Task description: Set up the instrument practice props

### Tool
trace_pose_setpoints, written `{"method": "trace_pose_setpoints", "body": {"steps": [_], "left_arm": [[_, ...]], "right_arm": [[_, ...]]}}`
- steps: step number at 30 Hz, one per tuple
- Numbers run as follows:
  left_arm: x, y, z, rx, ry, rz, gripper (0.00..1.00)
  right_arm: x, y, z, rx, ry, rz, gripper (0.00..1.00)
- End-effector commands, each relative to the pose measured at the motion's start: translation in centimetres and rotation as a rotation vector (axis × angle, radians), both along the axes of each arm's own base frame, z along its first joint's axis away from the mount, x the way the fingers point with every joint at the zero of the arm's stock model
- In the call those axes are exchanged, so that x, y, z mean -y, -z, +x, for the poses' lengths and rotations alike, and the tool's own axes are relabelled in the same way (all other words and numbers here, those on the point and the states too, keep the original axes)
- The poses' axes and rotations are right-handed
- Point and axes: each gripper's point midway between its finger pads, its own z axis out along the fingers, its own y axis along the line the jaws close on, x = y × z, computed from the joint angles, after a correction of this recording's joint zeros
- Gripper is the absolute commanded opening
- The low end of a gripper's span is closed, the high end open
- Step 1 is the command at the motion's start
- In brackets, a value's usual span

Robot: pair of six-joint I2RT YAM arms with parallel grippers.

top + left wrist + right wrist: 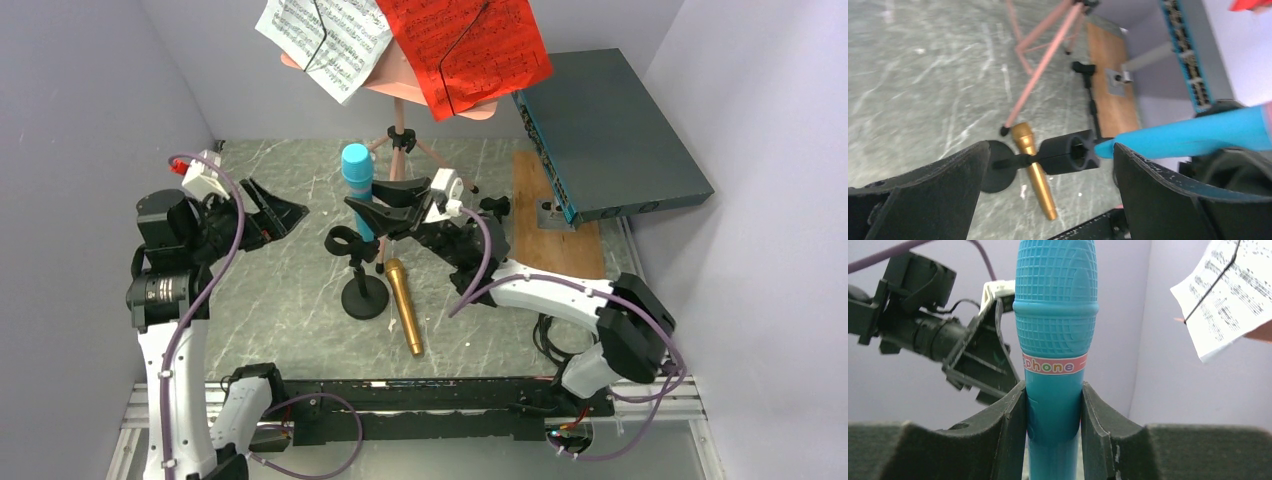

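Note:
The pink music desk stands on its tripod legs at the back, carrying a white page and a red page. My right gripper is shut on the blue microphone, holding it upright. The microphone's tail end is right beside the open clip of a black round-based pole. The gold microphone lies flat on the table by that base. My left gripper hangs open to the left, holding nothing. A second thin black pole is by the board.
A large dark-teal box leans at the back right over a wooden board. Pale lavender walls close in on the left, back and right. A black rail runs along the near edge.

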Motion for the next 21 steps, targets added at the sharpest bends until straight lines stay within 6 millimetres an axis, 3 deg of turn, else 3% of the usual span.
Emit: {"method": "trace_pose_setpoints", "body": {"steps": [1,7,14,21], "left_arm": [[-3.9,1.4,-0.8,-0.058,-0.238,0.142,0.99],[-3.6,1.7,-1.2,-0.05,-0.214,0.171,0.99],[-3.3,1.4,-1.8,-0.045,-0.21,0.185,0.98],[-3.1,1.2,-2.2,-0.036,-0.195,0.189,0.98]], "right_arm": [[2.7,-9.4,-3.0,0.175,-0.023,0.314,0.0],[0.8,-8.8,-2.4,0.165,-0.011,0.302,0.0],[-0.1,-7.6,-1.9,0.156,-0.004,0.313,0.0],[-1.0,-5.3,-1.5,0.135,0.009,0.303,0.0]]}}
